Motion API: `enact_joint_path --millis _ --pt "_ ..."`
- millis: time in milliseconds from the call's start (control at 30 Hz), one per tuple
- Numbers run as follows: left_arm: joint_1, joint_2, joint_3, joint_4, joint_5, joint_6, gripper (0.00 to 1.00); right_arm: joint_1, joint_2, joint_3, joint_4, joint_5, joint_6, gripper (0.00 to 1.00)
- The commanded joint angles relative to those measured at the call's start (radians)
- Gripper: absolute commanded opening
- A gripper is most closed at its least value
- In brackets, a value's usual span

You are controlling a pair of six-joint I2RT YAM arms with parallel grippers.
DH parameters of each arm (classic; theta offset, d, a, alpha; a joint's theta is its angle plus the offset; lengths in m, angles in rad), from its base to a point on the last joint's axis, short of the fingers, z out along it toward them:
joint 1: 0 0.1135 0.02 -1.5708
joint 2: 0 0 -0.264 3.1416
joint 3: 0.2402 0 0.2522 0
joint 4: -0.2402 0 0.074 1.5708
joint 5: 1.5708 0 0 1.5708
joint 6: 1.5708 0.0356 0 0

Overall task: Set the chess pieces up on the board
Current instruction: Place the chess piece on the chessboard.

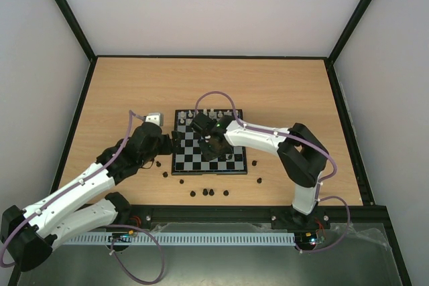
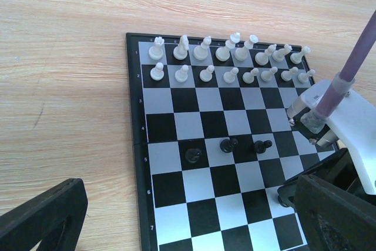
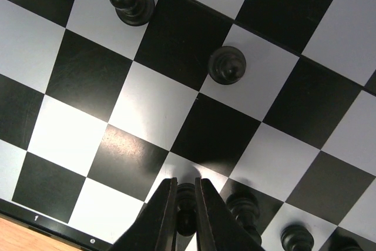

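Jaws of the right gripper pinch a black piece low over the near rows of the board, apparently mid-placement, so next it must seat it squarely and let go, while the left gripper hangs wide open beside the board.

Board: small, square, glossy black-and-white checks, thin dark frame, laid flat on the wooden tabletop. White pieces: upright, ranged in two full rows along the far edge. Black pawns: three, upright, side by side in one mid-board row. Black piece: pinched by the right gripper, other black pieces standing just beside it. Loose black pieces: scattered on the tabletop by the board's near and left edges.
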Motion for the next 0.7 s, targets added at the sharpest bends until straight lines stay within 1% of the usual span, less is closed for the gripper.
enact_joint_path --millis 0,167,400,600,667 --pt "0.006 -0.013 0.025 -0.017 -0.020 -0.002 0.99 0.010 0.027 0.026 -0.033 -0.005 0.000 0.08" --pt "0.006 -0.013 0.023 -0.016 -0.019 -0.002 0.99 0.011 0.036 0.026 -0.034 -0.002 0.000 0.09" --pt "0.006 -0.010 0.022 -0.015 -0.019 -0.002 0.99 0.009 0.032 0.025 -0.037 -0.002 0.001 0.14" --pt "0.007 -0.015 0.025 -0.015 -0.015 -0.005 1.00 0.012 0.012 0.028 -0.048 -0.001 0.003 0.20" --pt "0.006 -0.015 0.027 -0.017 -0.014 -0.004 0.99 0.013 -0.005 0.032 -0.054 0.000 0.002 0.26"
